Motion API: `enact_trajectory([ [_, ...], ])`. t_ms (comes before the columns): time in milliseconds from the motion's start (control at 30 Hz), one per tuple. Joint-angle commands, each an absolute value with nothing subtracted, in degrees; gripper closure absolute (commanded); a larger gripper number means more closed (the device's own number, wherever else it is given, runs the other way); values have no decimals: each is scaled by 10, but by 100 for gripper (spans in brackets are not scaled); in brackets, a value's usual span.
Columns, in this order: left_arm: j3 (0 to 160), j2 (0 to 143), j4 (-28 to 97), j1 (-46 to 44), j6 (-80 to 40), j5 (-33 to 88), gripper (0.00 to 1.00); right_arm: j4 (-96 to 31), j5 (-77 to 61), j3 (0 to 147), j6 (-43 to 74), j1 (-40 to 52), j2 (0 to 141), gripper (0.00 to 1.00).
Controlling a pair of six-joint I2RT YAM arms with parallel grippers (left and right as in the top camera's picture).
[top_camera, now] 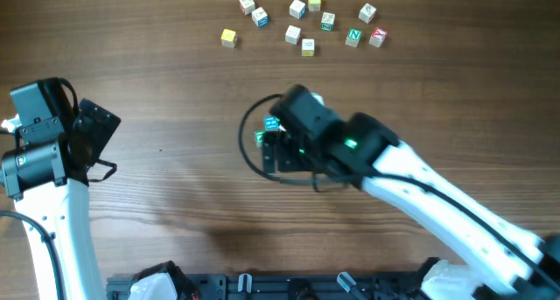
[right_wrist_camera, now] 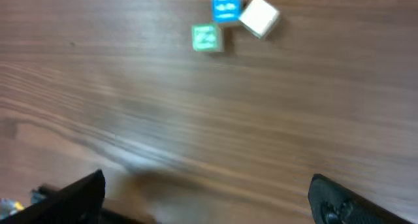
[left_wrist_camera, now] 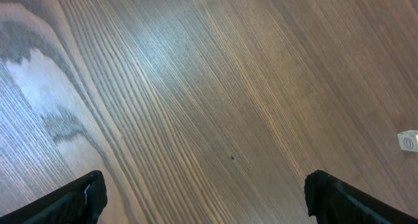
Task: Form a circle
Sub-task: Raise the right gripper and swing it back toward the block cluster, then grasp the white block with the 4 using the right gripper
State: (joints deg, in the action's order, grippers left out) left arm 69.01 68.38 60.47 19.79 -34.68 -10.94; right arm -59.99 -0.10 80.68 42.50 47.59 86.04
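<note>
From above, the table (top_camera: 175,212) carries a loose scatter of cubes (top_camera: 297,9) near the top of the picture. Well apart from it, near the middle, the cluster of three cubes (top_camera: 270,124) sits half hidden under the right gripper (top_camera: 273,148), with only a blue and a green face showing. The left gripper (top_camera: 103,143) hangs at the left side, far from every cube. In the left wrist view, the left gripper (left_wrist_camera: 206,188) is released. Its two fingers (left_wrist_camera: 85,198) stand wide at the bottom corners with bare wood between them, and a lone pale cube (left_wrist_camera: 408,140) peeks in at the right edge. In the right wrist view, the right gripper (right_wrist_camera: 208,185) is likewise released, spread wide and grasping nothing. The cluster lies ahead of it, well clear of the fingertips: a blue cube (right_wrist_camera: 226,7) touches a white cube (right_wrist_camera: 259,16), and a green cube (right_wrist_camera: 207,38) sits just beside the blue one, the three making a short arc.
</note>
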Motion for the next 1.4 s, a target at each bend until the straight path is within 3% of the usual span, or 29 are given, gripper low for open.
enact_trajectory([
  [0, 694, 680, 605, 201, -354, -121, 0, -648, 64, 803, 455, 478, 794, 0],
  [300, 694, 680, 605, 201, -354, -121, 0, -711, 197, 803, 472, 478, 673, 0],
  [767, 694, 680, 605, 201, -354, -121, 0, -587, 300, 803, 464, 465, 716, 0],
  [967, 694, 680, 605, 201, -354, -121, 0, -481, 220, 803, 368, 432, 748, 0],
  [1200, 694, 680, 605, 201, -354, -121, 0, -433, 166, 803, 339, 360, 766, 0],
  [1367, 694, 680, 605, 201, -354, -121, 0, -360, 45, 803, 268, 299, 832, 0],
])
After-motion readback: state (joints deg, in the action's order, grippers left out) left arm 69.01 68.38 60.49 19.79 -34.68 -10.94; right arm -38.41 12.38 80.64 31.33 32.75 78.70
